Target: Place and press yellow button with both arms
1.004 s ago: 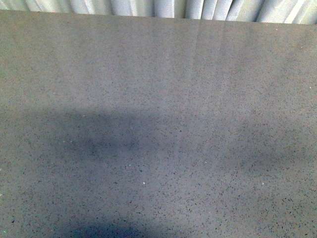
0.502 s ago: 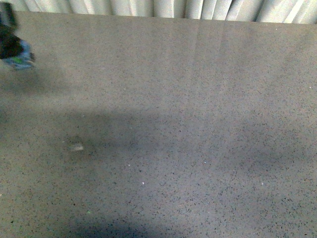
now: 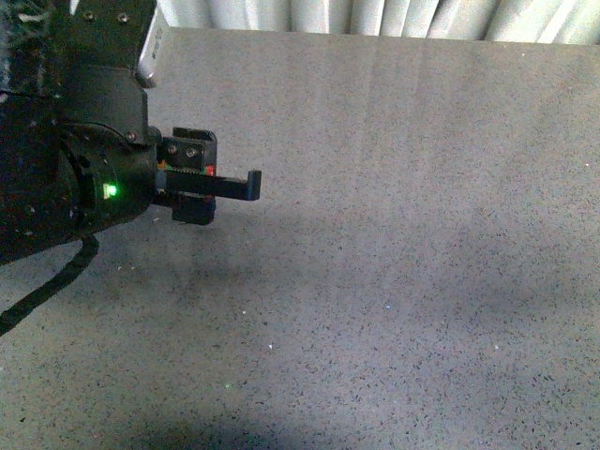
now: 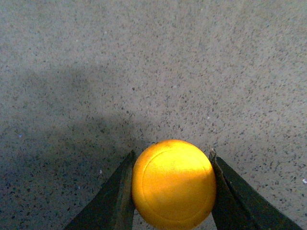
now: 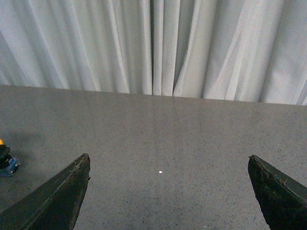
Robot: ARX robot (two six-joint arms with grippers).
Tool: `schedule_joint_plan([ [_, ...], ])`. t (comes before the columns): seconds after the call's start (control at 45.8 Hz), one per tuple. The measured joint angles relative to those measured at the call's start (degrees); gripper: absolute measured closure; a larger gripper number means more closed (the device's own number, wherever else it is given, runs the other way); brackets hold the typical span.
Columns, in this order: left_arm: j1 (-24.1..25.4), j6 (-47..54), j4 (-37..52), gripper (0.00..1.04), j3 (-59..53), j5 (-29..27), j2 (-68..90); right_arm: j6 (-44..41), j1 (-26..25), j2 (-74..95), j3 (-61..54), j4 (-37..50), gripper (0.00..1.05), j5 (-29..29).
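My left claw (image 4: pixel 171 154) was pinching the yellow button (image 4: pixel 173 184). Its two fingers (image 4: pixel 115 201) pressed on both sides of the round cap, which the wrist camera saw from above. Around the cap I saw only the grey speckled surface (image 3: pixel 394 281), and I could not tell whether the base already touched it. In the front view my left arm (image 3: pixel 84 169) stood at about 9 o'clock, with the claw pointing toward 3 o'clock. My right claw (image 5: pixel 168 157) was spread wide and held nothing. The button showed only at the very edge of its view, well apart from it. At 12 o'clock, behind the surface, hung the white curtain (image 5: pixel 192 48). I judged that the taking of the button was done and the putting down was not finished. The press with the right claw was also left to do.
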Motion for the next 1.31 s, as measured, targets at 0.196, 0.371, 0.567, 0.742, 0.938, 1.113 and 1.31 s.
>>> schedule_joint_plan([
  [0.196,-0.48,-0.66,1.29,0.7,0.37,-1.25,3.96,0.0,0.0,0.0,0.0,0.0,0.09,0.0],
  [0.371,-1.25,-1.25,1.79,0.7,0.59,-1.68,4.5,0.0,0.0,0.0,0.0,0.0,0.09,0.0],
  [0.567,-1.75,-1.95,0.57,0.36,-0.24,-2.75,3.39,0.0,0.0,0.0,0.0,0.0,0.09,0.0],
  [0.742,0.04,-3.61,-3.32,0.07,-3.32,-2.38,-7.65,0.0,0.0,0.0,0.0,0.0,0.09,0.0],
  [0.938,7.3,-4.0,-10.49,0.09,-6.47,4.55,-27.47,0.0,0.0,0.0,0.0,0.0,0.09,0.0],
  [1.113,15.15,-1.7,-11.23,0.15,-9.29,5.66,-39.65,0.02,0.0,0.0,0.0,0.0,0.09,0.0],
  [1.31,19.93,7.37,-0.7,0.55,-20.15,2.12,-53.37,7.96,-0.57,13.81,9.42,-19.91,0.09,-4.7],
])
